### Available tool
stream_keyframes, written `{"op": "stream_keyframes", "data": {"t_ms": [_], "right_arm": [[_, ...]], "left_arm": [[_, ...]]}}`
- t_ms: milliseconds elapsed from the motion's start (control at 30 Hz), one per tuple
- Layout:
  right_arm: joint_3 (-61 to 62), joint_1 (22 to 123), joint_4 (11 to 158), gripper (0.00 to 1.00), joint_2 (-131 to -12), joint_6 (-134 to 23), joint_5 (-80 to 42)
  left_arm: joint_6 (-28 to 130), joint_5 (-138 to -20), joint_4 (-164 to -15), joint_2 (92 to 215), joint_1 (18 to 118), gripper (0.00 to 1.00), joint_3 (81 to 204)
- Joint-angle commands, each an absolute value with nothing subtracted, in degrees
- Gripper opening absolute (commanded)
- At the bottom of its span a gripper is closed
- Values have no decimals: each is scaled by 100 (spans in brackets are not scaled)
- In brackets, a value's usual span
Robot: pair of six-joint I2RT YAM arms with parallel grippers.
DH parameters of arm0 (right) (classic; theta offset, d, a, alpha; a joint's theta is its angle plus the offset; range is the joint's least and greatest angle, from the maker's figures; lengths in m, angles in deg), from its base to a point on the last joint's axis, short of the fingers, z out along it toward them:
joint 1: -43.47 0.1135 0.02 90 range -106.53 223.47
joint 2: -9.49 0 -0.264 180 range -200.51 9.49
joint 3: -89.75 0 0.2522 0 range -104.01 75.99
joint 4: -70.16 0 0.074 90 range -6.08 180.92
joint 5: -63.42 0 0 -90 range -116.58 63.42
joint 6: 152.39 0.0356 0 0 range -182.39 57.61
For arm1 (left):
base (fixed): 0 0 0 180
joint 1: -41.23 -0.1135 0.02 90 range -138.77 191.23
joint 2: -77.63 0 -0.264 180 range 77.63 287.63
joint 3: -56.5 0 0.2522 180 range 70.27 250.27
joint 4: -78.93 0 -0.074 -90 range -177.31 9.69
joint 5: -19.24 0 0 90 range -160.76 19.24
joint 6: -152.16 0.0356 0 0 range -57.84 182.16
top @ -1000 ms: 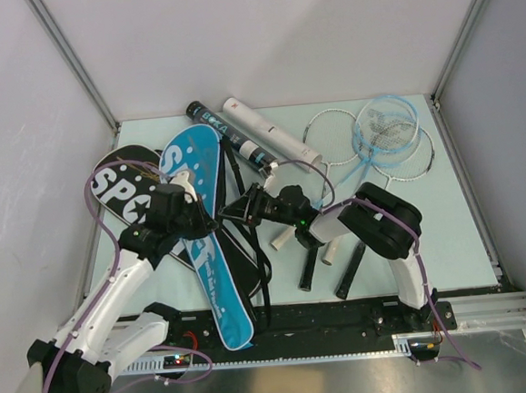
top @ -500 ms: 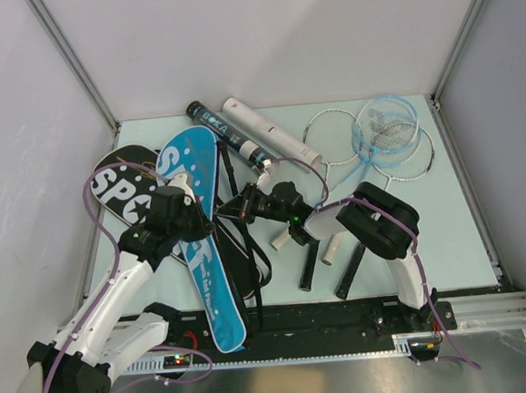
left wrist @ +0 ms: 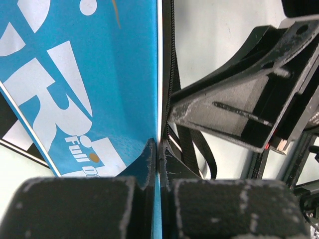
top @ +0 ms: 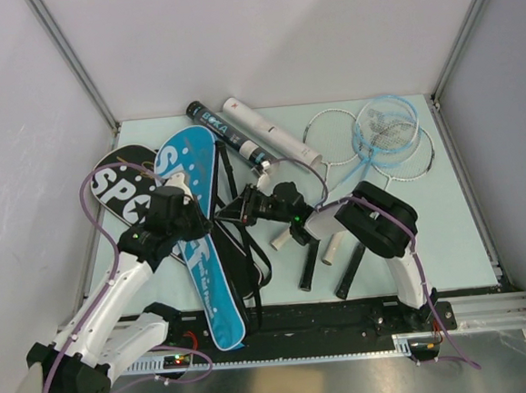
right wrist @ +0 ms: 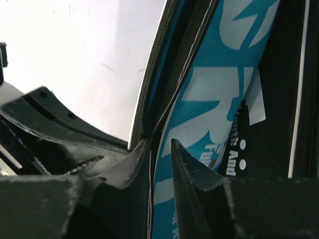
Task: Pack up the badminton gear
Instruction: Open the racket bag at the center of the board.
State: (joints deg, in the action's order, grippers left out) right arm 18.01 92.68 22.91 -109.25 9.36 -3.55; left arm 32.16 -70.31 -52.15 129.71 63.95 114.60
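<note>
A blue SPORT bag lies slantwise over a black SPORT bag on the left of the table. My left gripper is shut on the blue bag's right edge. From the right, my right gripper straddles the same edge of the blue bag, its jaws slightly apart with the zipper seam running along one finger. A black tube and a white tube lie at the back. Rackets are spread at the back right, their handles near the front.
Black straps from the bags loop over the table between the arms. The right arm's elbow hangs over the racket handles. Side walls close in the table left and right.
The blue bag has slid and swung a little to the left, with both grippers moving along. The right jaws closed and have come partly apart again.
</note>
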Motion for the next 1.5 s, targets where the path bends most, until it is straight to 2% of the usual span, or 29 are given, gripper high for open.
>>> {"op": "stream_keyframes", "data": {"t_ms": [0,900,1067,1200,1233,1467], "right_arm": [[1905,9399,2061,29,-11024,684,-107],[2038,9758,1197,33,-11267,1014,68],[2036,9791,1235,25,-11281,1031,-22],[2042,9799,1356,5,-11274,994,-79],[2043,9802,1367,2,-11280,999,-72],[2311,9729,2403,0,-11078,807,-597]], "left_arm": [[3192,-6824,-5523,12920,6364,0,11678],[3297,-6719,-5581,13075,6366,0,11653],[3254,-6813,-5636,13048,6369,0,11656],[3211,-6895,-5680,13035,6369,0,11669],[3210,-6898,-5681,13022,6371,0,11673],[3265,-6613,-5633,12813,6358,0,11718]]}}
